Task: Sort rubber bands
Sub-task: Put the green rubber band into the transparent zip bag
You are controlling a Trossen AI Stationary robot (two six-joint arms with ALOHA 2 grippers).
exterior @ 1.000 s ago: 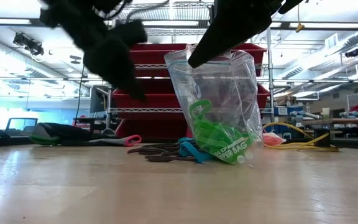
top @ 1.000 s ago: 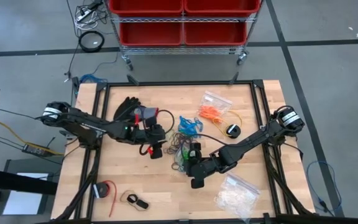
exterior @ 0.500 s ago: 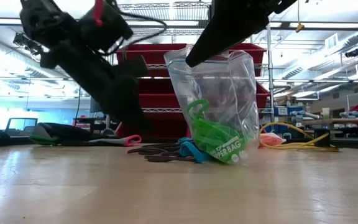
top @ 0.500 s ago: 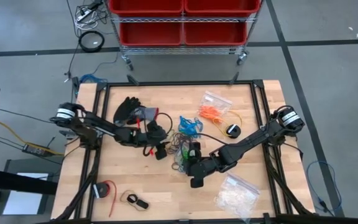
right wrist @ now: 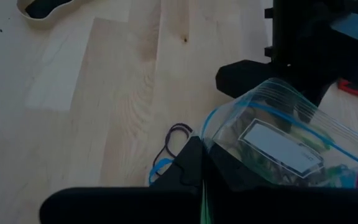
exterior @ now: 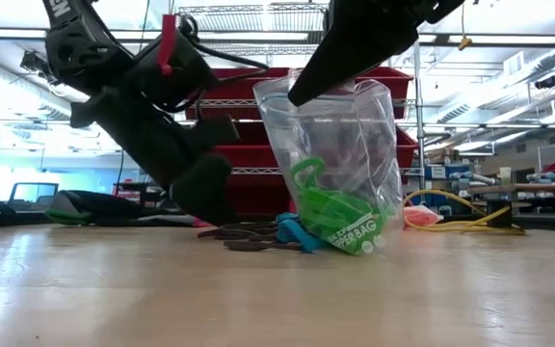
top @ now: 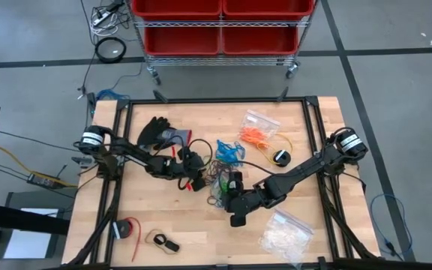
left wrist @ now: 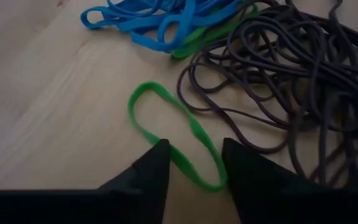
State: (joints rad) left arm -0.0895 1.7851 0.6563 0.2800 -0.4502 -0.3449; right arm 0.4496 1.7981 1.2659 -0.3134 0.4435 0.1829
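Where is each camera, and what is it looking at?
High view: overhead, straight down at the table; both arms show.
Low view: table-top level, facing the clear bag; arms drop from above.
Left wrist view: on the left gripper, facing a green rubber band.
Right wrist view: on the right gripper, pinching the bag.
Low and right wrist views share the bag.

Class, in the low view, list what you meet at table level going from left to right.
Left hand → dark tangle of rubber bands → clear plastic zip bag holding green bands → yellow cable.
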